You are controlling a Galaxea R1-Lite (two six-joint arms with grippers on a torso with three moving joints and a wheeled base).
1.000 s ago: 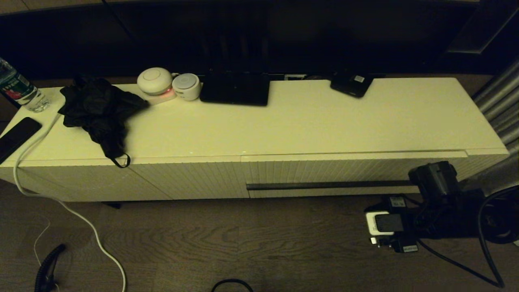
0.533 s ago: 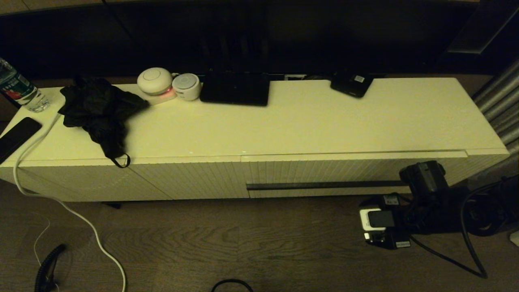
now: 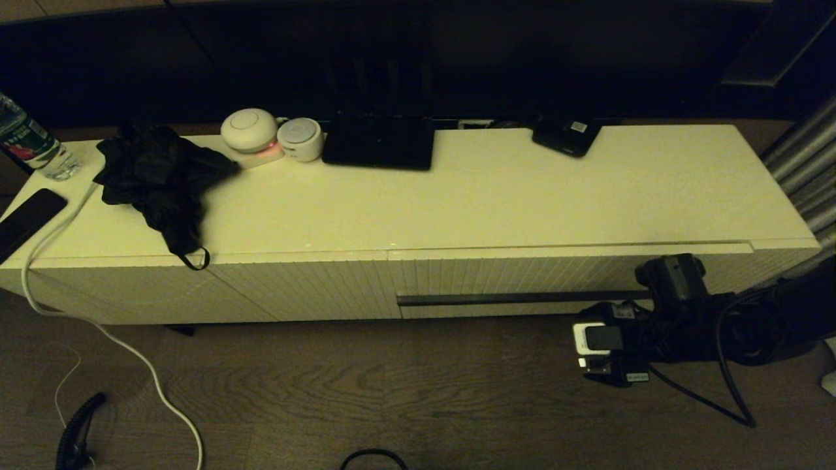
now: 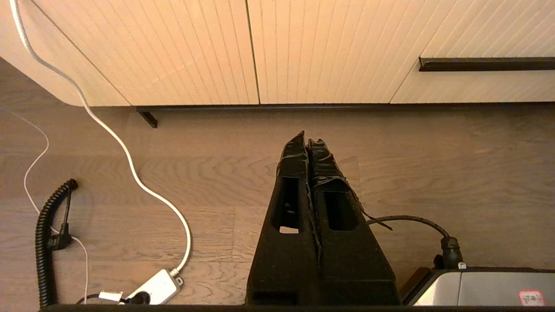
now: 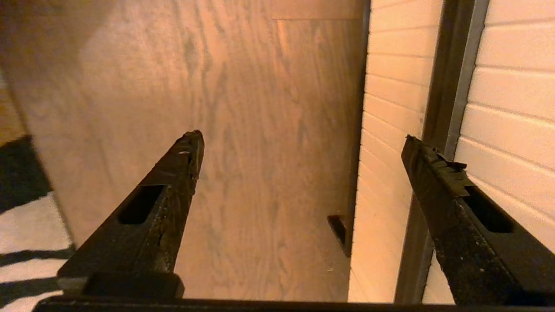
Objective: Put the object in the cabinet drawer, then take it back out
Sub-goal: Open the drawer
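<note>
The cabinet drawer (image 3: 555, 277) is closed; its ribbed white front carries a long dark handle strip (image 3: 522, 298). The object is out of view in every frame. My right gripper (image 3: 653, 307) hangs low in front of the drawer at the right end of the handle. It is open with nothing between its fingers (image 5: 182, 169). In the right wrist view the handle strip (image 5: 451, 86) runs beside the finger nearest the drawer front (image 5: 507, 99), and I cannot tell whether they touch. My left gripper (image 4: 305, 138) is shut and empty over the floor, parked in front of the cabinet.
On the cabinet top (image 3: 522, 196) lie a black cloth (image 3: 160, 179), two round white devices (image 3: 271, 137), a black tablet (image 3: 379, 143) and a small black device (image 3: 565, 136). A bottle with a green-and-red label (image 3: 32, 147) stands far left. White cable (image 3: 130, 352) crosses the floor.
My right gripper has opened wider and the arm has shifted a little left along the drawer front. The drawer and the left arm have not moved.
</note>
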